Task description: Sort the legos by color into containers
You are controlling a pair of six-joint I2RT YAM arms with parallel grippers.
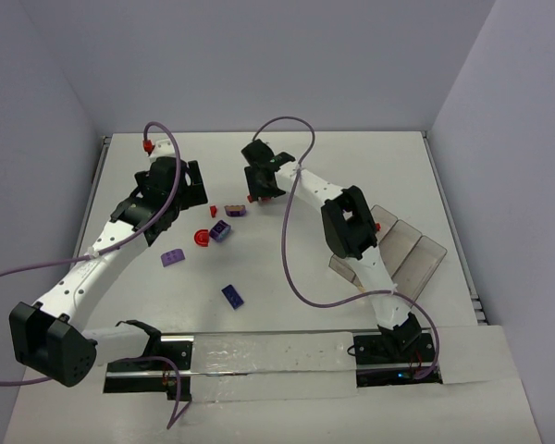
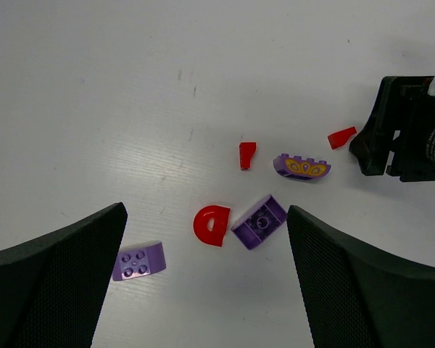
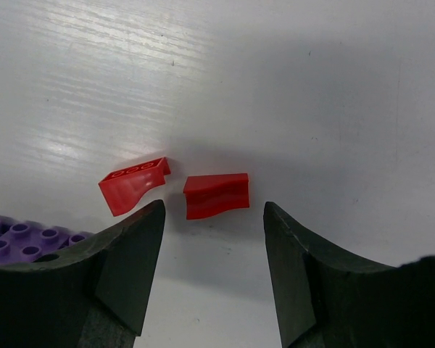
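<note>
My left gripper (image 1: 183, 190) hangs open above the table; in its wrist view (image 2: 205, 210) a red half-disc (image 2: 210, 225) and an upturned purple brick (image 2: 259, 221) lie below its spread jaws. A light purple brick (image 2: 138, 261) lies by its left finger. My right gripper (image 1: 259, 178) is open and low over two tiny red pieces (image 3: 217, 195) (image 3: 134, 185); the first lies just beyond the gap between its fingertips (image 3: 214, 228). A dark blue-violet brick (image 1: 232, 295) lies nearer the arm bases. The clear tray (image 1: 416, 254) sits at the right, partly hidden by the right arm.
A tiny red piece (image 2: 246, 154) and a purple arch brick with a gold pattern (image 2: 302, 167) lie between the two grippers. A purple brick (image 3: 22, 239) shows beside my right gripper's left finger. Purple cables loop over both arms.
</note>
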